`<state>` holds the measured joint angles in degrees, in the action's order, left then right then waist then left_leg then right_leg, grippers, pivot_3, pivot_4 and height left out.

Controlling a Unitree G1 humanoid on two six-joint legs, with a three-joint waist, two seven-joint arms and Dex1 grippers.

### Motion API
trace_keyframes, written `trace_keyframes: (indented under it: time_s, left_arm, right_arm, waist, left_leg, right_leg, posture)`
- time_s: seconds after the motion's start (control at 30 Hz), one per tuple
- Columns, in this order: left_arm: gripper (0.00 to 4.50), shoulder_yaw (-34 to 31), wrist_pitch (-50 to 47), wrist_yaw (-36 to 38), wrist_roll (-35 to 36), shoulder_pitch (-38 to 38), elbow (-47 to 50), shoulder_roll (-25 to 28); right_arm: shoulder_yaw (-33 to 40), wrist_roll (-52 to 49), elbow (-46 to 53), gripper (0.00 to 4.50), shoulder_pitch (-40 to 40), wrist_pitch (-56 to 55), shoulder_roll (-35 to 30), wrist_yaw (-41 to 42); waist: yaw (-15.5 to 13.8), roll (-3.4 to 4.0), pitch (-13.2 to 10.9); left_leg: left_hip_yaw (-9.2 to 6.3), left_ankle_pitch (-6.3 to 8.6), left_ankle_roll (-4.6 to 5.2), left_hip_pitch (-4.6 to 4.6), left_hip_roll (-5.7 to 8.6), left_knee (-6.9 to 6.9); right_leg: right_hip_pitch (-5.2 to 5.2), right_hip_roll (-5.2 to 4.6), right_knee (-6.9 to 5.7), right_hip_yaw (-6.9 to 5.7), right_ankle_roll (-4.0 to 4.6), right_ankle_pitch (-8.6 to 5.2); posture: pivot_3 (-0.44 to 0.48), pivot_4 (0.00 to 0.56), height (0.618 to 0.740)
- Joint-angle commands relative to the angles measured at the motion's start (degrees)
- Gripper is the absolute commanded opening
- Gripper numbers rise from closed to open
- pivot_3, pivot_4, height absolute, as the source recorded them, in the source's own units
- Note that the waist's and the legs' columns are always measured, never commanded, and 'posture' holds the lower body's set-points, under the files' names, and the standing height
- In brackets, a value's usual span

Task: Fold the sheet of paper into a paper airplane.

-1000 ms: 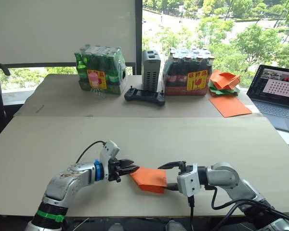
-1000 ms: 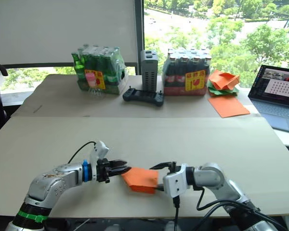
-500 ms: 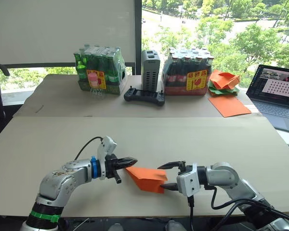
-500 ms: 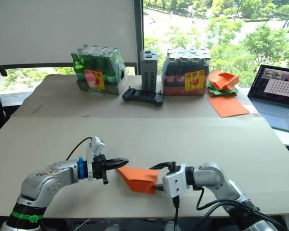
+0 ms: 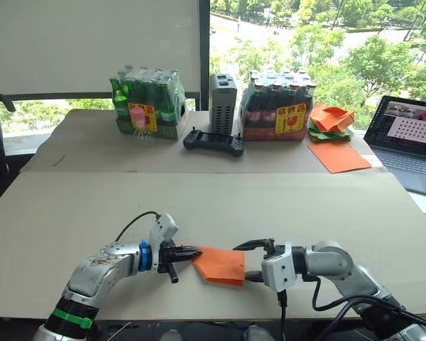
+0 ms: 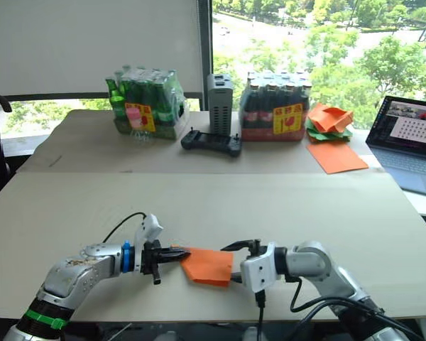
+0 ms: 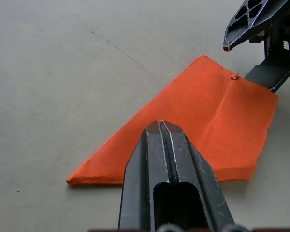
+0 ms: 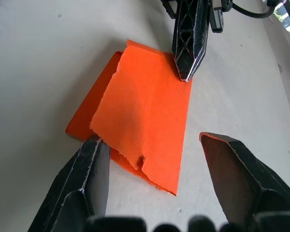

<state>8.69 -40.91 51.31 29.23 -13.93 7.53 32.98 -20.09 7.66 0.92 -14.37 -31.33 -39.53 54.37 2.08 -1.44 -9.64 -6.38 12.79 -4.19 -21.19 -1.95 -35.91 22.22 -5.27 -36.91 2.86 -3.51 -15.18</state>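
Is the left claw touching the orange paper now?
Touching. In the right wrist view, the shut left claw presses its tip onto the sheet of paper.

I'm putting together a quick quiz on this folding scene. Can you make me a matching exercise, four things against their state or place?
Things:
1. left gripper
2. right gripper
3. sheet of paper
4. laptop

States or places:
A. lying folded on the near table
B. shut, tip at the paper's edge
C. open at the far right
D. open, straddling the paper's other edge

Pairs: 1-B, 2-D, 3-A, 4-C
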Motion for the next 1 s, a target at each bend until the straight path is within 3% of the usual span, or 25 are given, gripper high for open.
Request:
trace_keyframes:
  time_s: [0.03,0.73,0.83,1.0]
  left_arm:
    - [0.03,1.05,1.27,-0.06,-2.38,-0.06,-2.62,-0.24]
    - [0.03,1.65,1.71,0.05,-3.26,0.53,-3.04,-0.35]
    - [0.0,1.58,1.79,-0.01,-3.32,0.51,-3.17,-0.32]
    - [0.0,1.52,1.7,-0.1,-3.31,0.53,-2.96,-0.25]
  right_arm:
    - [-0.15,-0.53,2.15,3.26,1.74,0.56,-1.38,0.87]
    - [0.75,-2.16,5.24,3.26,4.01,-1.2,-0.6,-1.67]
    - [0.73,-1.75,4.58,2.45,3.78,-1.71,-0.56,-1.67]
    - [0.71,-0.88,2.86,0.65,3.68,-3.27,-0.88,-1.81]
  waist:
    - [-0.04,0.01,0.0]
    - [-0.03,0.01,0.01]
    - [-0.03,0.01,0.0]
    - [-0.02,0.01,0.01]
  left_leg:
    - [0.0,0.0,0.0,0.0,0.0,0.0]
    - [0.0,0.0,0.0,0.01,0.0,-0.01]
    - [0.0,0.0,0.0,0.01,0.0,-0.01]
    - [0.0,0.0,0.0,0.01,0.0,-0.01]
  right_leg:
    - [0.0,-0.01,-0.01,0.0,0.0,0.0]
    - [-0.01,0.0,-0.02,0.0,-0.06,-0.03]
    - [-0.01,0.0,-0.02,0.0,-0.06,-0.03]
    - [-0.01,0.0,-0.02,0.0,-0.06,-0.03]
  posture:
    - [0.0,0.15,0.74]
    - [0.0,0.15,0.74]
    - [0.0,0.15,0.74]
    - [0.0,0.15,0.74]
